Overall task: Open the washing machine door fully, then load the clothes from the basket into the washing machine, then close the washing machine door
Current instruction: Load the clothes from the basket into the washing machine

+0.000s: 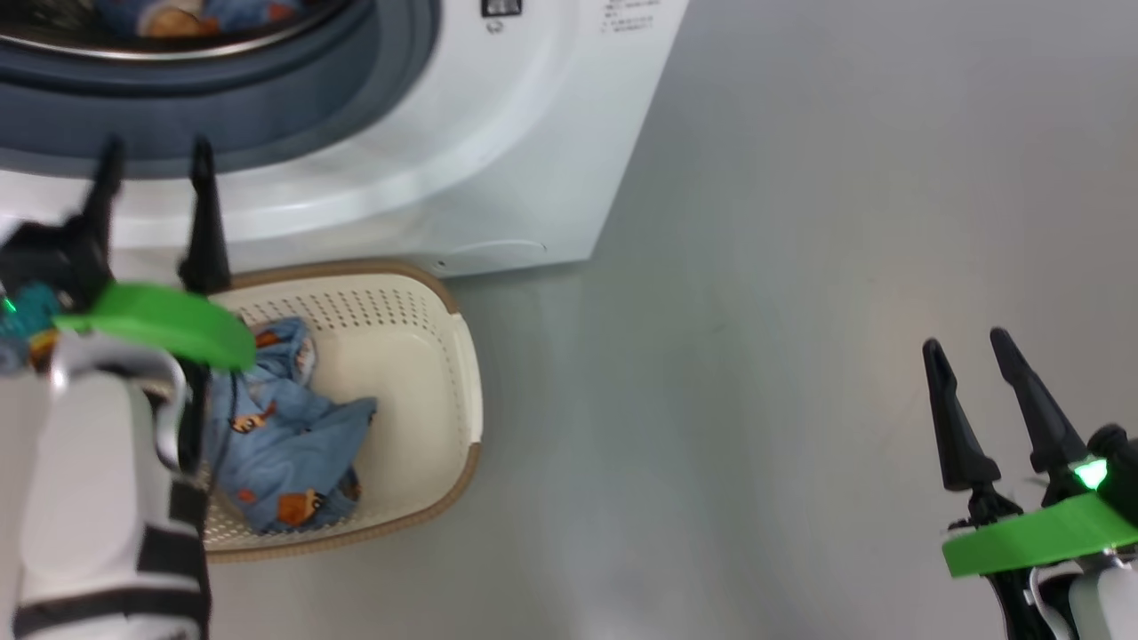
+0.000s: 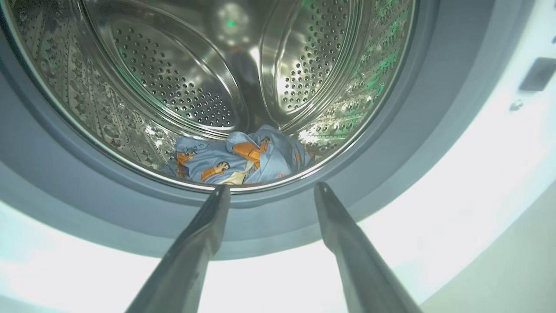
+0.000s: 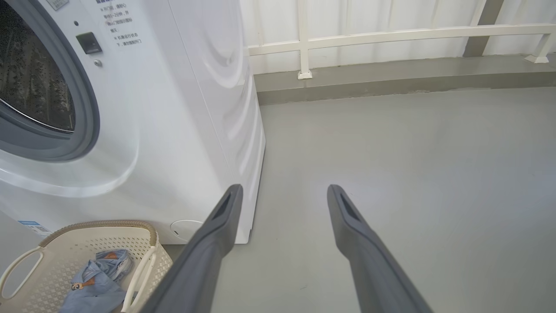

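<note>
The white washing machine (image 1: 498, 151) stands with its round mouth uncovered; its door is out of view. One light-blue printed garment (image 2: 243, 158) lies at the bottom of the steel drum (image 2: 182, 87). A second garment (image 1: 280, 427) lies in the cream basket (image 1: 449, 382) on the floor in front of the machine. My left gripper (image 1: 156, 173) is open and empty, above the basket's back left, its fingertips in front of the grey gasket (image 2: 391, 174) just below the drum mouth. My right gripper (image 1: 966, 347) hangs open and empty over bare floor, far to the right.
Grey floor (image 1: 800, 267) spreads to the right of the machine and basket. In the right wrist view a low kerb (image 3: 391, 80) and a white railing (image 3: 391, 34) close off the far side. My left forearm (image 1: 98, 489) covers the basket's left part.
</note>
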Tool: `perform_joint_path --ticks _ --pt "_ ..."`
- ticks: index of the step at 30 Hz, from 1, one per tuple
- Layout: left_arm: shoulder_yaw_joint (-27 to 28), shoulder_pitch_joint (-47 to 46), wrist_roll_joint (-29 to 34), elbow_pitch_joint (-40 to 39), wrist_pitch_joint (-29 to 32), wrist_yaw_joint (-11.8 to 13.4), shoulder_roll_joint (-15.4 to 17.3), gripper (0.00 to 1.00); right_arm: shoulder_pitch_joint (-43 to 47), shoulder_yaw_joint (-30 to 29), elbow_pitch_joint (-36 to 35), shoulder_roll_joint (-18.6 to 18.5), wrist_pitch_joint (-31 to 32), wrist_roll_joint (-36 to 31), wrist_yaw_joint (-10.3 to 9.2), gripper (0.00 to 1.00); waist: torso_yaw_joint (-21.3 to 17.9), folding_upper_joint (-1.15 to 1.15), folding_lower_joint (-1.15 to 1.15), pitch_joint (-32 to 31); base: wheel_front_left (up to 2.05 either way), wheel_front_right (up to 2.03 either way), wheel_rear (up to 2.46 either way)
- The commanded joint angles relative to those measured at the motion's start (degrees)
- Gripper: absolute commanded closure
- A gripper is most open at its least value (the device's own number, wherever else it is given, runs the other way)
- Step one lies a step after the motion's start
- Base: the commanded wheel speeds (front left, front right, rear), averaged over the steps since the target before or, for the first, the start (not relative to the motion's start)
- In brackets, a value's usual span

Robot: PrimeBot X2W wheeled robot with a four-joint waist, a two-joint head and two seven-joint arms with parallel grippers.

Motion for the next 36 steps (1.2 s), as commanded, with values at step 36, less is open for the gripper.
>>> perform_joint_path --ticks 36 --pt "0.49 45.6 -5.12 -24.14 -0.3 2.92 -1.82 0.0 19.27 -4.59 -1.36 -2.68 -0.27 -1.12 0.09 0.0 8.33 0.0 0.0 -21.54 0.0 0.0 0.0"
